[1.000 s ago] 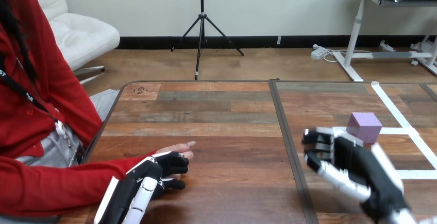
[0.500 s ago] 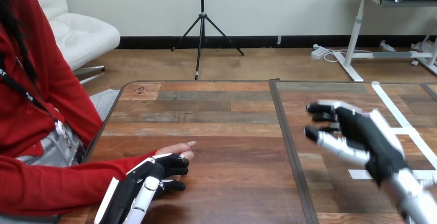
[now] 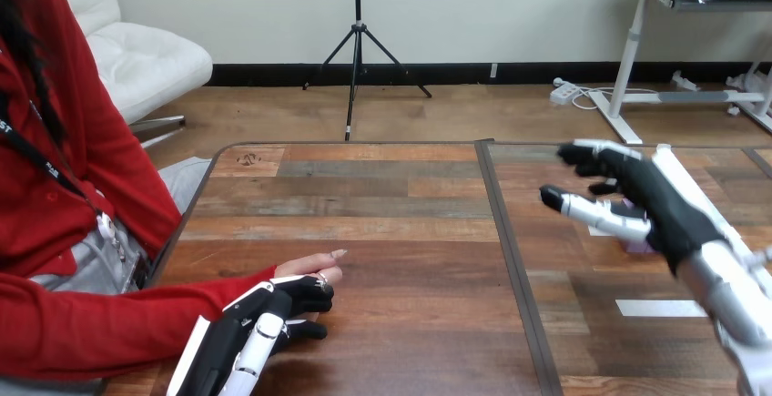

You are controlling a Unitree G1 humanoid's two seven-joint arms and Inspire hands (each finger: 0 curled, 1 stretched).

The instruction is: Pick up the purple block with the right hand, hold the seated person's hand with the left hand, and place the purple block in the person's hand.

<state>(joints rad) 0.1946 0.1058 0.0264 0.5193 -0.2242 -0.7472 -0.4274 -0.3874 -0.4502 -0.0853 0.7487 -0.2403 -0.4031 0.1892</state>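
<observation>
Nearest us, the left hand (image 3: 238, 334) lies over the person's hand (image 3: 314, 265) at the table's (image 3: 410, 232) near left. Its fingers and thumb are curled round that hand, and the person's fingertips stick out past them. Beyond the dark strip, the right hand (image 3: 662, 211) hangs over the table's right half. Its thumb is parted from loosely bent fingers, and we see nothing clamped. The purple block (image 3: 641, 243) sits mostly hidden behind that palm, with slivers showing below the thumb and in the thumb-finger gap. So the block lies just beyond and under the right hand, well apart from the left. It's roughly cube-shaped with no long axis, so we judge the hand only needs to drop and close.
</observation>
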